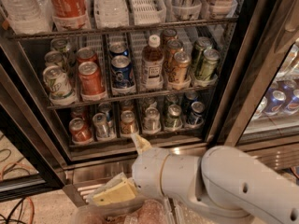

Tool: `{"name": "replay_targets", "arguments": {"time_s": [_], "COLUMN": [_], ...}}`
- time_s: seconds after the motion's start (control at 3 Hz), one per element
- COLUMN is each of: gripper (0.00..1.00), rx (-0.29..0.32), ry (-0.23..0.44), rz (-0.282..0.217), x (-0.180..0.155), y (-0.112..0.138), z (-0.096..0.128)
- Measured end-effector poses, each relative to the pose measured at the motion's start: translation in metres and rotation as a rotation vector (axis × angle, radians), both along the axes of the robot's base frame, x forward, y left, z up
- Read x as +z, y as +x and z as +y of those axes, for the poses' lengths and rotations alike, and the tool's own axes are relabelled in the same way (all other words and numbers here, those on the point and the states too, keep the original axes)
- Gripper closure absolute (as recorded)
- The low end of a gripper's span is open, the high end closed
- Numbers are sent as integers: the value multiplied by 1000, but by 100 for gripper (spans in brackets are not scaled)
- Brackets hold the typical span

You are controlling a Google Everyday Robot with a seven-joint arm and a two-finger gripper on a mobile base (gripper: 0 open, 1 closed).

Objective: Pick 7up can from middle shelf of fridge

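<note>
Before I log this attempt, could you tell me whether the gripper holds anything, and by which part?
Nothing is held. The gripper is open and empty, low in front of the fridge base; the 7up can stands on the middle shelf.

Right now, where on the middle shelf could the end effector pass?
Every lane front on the middle shelf holds a can or bottle; the 7up can sits at far left, beside the red can. Free room lies only above the can tops. The open end effector is below, by the steel base.
</note>
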State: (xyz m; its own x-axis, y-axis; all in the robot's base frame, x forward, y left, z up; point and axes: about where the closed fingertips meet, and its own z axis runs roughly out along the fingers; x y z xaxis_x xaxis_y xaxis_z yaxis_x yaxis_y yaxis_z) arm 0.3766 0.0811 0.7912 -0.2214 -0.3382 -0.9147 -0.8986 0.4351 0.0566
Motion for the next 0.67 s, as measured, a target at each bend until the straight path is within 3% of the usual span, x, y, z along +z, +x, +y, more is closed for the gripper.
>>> {"name": "replay_targets", "arguments": {"time_s": [0.33,0.67], "gripper": [0,0], "rx": [-119,-124], "ry": [65,57], "rz": [-21,-57], "x": [-11,-7], "y": [13,15], "z": [5,23]}}
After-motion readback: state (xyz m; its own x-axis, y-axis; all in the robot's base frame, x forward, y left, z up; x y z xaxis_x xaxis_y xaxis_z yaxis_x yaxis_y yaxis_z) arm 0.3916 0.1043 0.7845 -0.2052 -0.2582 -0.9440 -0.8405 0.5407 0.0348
